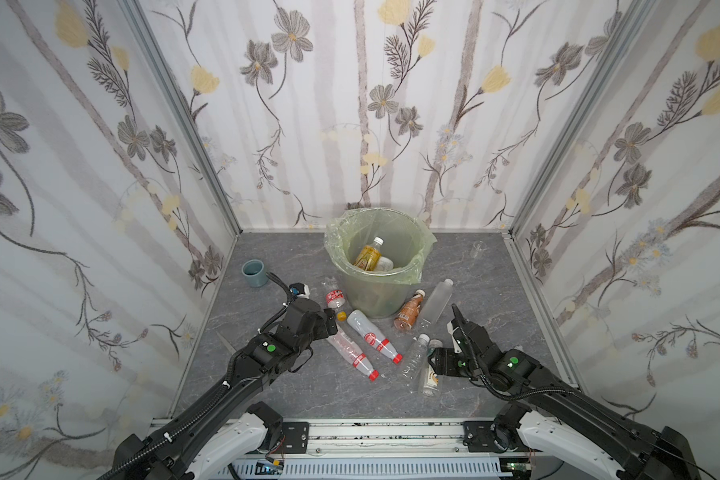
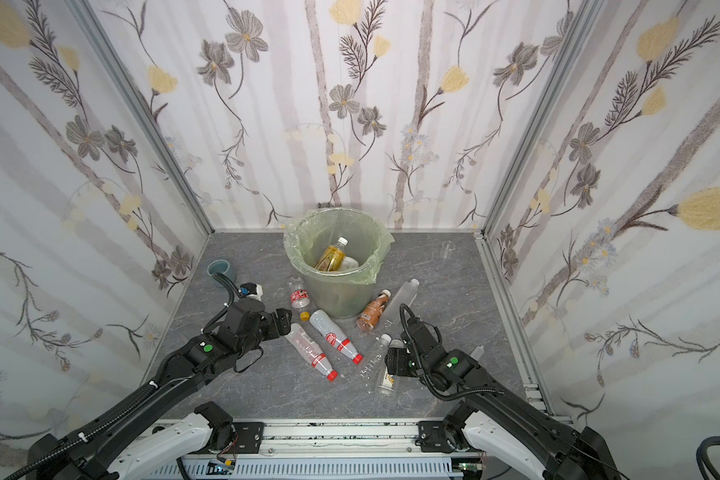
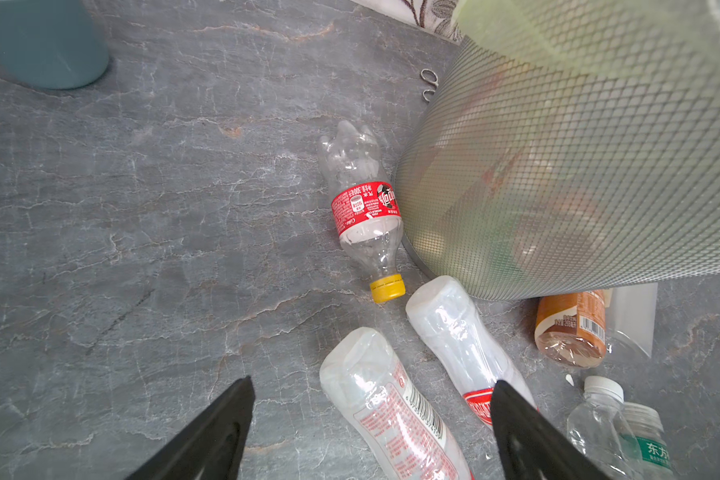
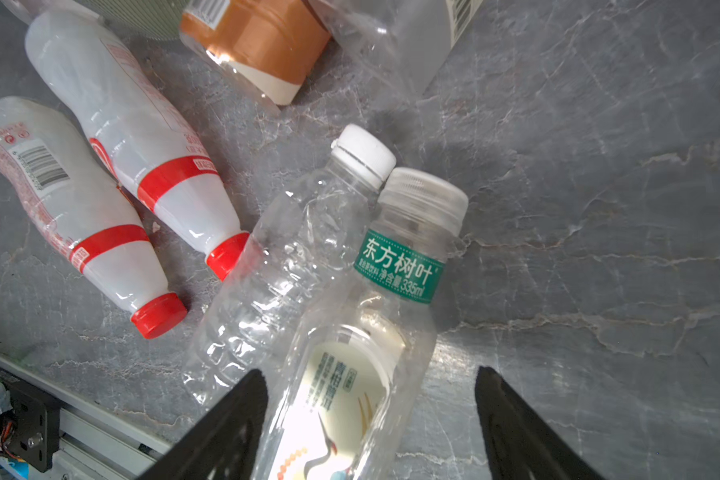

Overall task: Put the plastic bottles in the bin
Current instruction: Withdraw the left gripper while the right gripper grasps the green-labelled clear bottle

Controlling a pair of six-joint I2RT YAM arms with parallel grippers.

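The bin point(image 1: 408, 277) stands at the back middle with an orange bottle point(image 1: 366, 255) inside. Around its base lie plastic bottles: a cola one with a yellow cap point(image 3: 366, 208), two white red-capped ones point(image 1: 373, 336) point(image 1: 350, 353), a brown coffee one point(image 1: 410, 311), a frosted one point(image 1: 437, 301), a clear white-capped one point(image 4: 292, 257) and a green-labelled one point(image 4: 375, 332). My left gripper point(image 3: 373, 382) is open over the base of a red-capped bottle point(image 3: 391, 415). My right gripper point(image 4: 370, 372) is open, its jaws on either side of the green-labelled bottle, with a gap on one side.
A blue-grey cup point(image 1: 254, 272) stands at the back left and a small clear beaker point(image 1: 478, 248) at the back right. Small scissors point(image 1: 225, 341) lie by the bin. Papered walls close three sides; a metal rail point(image 1: 371, 432) runs along the front.
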